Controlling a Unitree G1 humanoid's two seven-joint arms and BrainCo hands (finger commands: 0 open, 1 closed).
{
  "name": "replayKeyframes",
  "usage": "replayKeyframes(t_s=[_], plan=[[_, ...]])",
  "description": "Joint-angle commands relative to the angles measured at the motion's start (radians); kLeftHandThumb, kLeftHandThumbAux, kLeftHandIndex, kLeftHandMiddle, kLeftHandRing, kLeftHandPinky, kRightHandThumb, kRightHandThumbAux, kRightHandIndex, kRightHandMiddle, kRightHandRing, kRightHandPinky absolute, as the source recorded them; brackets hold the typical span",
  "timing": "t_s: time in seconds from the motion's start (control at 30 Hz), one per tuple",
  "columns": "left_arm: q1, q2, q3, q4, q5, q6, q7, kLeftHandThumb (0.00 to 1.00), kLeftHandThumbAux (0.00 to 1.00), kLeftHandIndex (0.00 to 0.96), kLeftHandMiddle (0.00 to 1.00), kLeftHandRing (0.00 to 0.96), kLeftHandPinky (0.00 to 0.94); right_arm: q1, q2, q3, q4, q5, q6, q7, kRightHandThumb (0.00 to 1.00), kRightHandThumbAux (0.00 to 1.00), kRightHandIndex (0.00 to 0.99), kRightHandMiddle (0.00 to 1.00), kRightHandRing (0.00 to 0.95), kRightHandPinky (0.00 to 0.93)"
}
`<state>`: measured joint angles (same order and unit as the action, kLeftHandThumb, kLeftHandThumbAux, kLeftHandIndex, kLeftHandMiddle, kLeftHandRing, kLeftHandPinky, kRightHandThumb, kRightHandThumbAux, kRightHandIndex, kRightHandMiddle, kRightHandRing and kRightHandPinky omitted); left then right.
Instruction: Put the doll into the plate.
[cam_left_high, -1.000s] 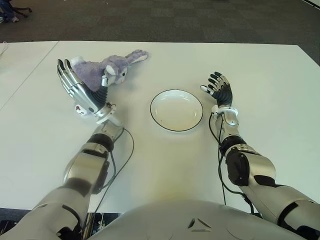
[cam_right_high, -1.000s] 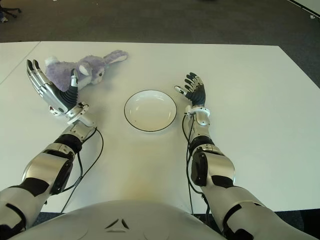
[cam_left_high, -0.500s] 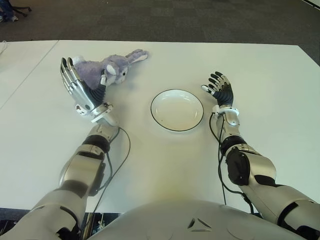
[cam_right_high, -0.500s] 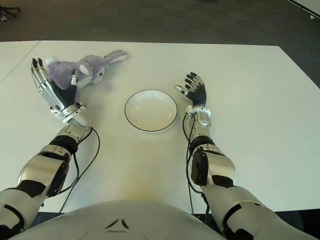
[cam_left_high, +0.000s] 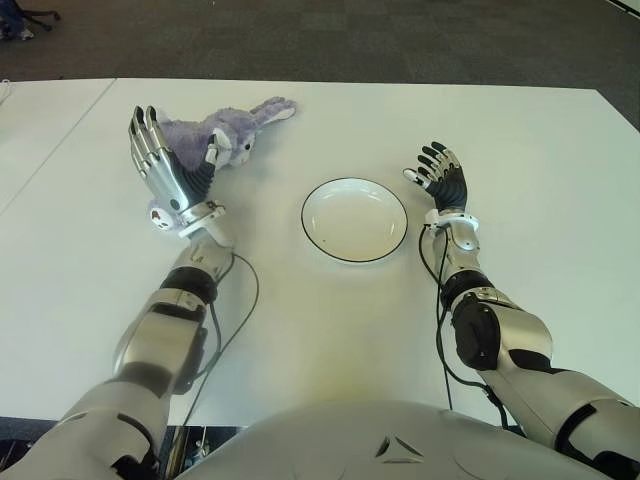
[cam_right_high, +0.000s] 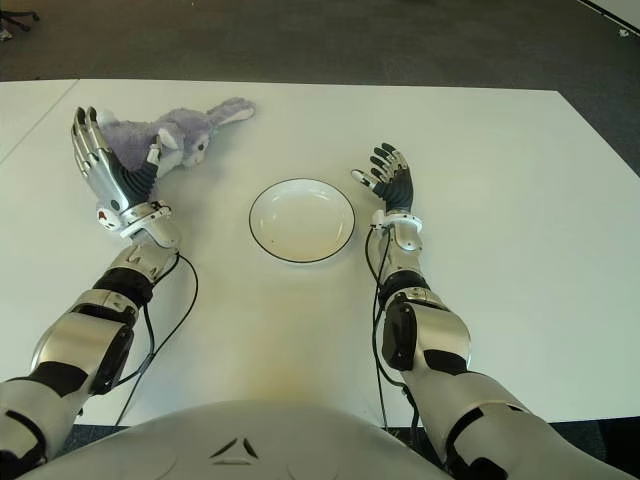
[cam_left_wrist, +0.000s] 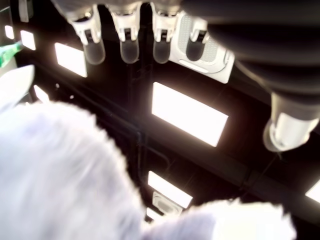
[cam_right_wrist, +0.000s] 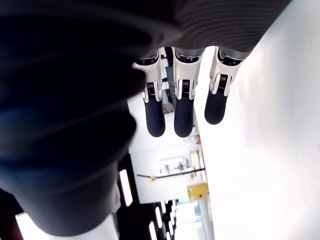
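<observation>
Left hand (cam_left_high: 165, 175) has crept closer to the doll (cam_left_high: 215, 133), fingers spread, holding nothing.
One doll left of one empty plate (cam_left_high: 354, 220); right hand (cam_left_high: 441, 178) upright, fingers loose, right of plate.

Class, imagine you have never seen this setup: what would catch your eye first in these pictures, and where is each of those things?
The purple plush doll stands out first, lying at the far left of the white table, with the left hand open and upright right against its near side. Next comes the empty white plate with a dark rim at the table's middle. The right hand shows open just right of the plate, holding nothing.
</observation>
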<state>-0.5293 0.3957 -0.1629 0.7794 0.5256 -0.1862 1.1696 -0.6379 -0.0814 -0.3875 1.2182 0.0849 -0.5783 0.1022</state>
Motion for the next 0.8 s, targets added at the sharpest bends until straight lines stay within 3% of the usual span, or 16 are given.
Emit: replayKeyframes(t_s=[0.03,0.4,0.8], plan=[[0.022,0.052,-0.001,-0.115,0.068,0.059,-0.067,0.256,0.468,0.0,0.0,0.0,0.0,0.202,0.064,-0.014,0.133,0.014,0.133,-0.019,0.026,0.935,0.175,0.212,0.194,0.2],[0.037,0.12,-0.03,-0.211,0.142,0.077,-0.156,0.225,0.465,0.0,0.0,0.0,0.0,0.202,0.065,-0.008,0.132,0.005,0.129,-0.039,0.005,0.919,0.167,0.205,0.186,0.198],[0.026,0.117,-0.014,-0.256,0.154,0.137,-0.232,0.282,0.452,0.0,0.0,0.0,0.0,0.2,0.064,-0.008,0.133,0.005,0.134,-0.04,0.0,0.91,0.162,0.202,0.178,0.182]])
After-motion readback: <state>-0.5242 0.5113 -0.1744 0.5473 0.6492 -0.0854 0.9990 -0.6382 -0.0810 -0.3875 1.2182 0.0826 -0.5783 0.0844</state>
